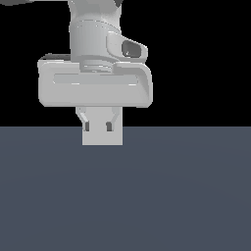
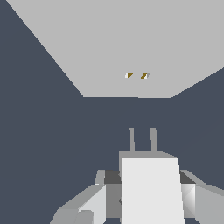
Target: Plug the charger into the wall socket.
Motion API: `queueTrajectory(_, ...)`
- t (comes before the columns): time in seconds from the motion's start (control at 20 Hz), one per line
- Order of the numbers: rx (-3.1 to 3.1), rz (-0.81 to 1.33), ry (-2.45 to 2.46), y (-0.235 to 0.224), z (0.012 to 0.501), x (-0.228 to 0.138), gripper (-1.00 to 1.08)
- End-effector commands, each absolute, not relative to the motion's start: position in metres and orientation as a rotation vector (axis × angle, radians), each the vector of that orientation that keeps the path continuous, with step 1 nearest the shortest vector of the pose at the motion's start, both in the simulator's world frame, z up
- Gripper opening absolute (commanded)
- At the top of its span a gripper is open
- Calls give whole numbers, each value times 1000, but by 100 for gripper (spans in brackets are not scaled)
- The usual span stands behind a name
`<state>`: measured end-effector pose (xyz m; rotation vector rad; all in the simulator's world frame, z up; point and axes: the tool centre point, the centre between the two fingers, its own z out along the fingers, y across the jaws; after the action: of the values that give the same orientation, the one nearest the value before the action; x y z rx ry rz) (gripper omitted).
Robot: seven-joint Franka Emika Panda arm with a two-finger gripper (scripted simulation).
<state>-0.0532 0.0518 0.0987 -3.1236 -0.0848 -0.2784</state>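
Gripping the charger (image 2: 151, 188) between my gripper's (image 1: 98, 126) fingers, I hold it above the dark counter (image 1: 125, 196), prongs pointing at the wall socket (image 2: 131, 48), apart from it.

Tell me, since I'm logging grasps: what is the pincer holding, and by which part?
The pincer holds the charger by the sides of its body, prongs pointing toward the socket.

Open floor (image 2: 43, 131) separates charger (image 2: 151, 183) from wall socket (image 2: 131, 43).
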Motion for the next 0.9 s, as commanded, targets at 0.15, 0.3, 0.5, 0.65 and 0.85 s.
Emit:
queueTrajectory(0.15,-3125,-278,-68,55,100,-51,-100)
queueTrajectory(0.3,-3125,-278,-68,55,100,-51,-100)
queueTrajectory(0.5,-3125,-278,-69,55,100,-49,-100)
queueTrajectory(0.65,-3125,-278,-69,56,100,-44,-100)
queueTrajectory(0.85,-3125,-277,-69,56,100,-32,-100)
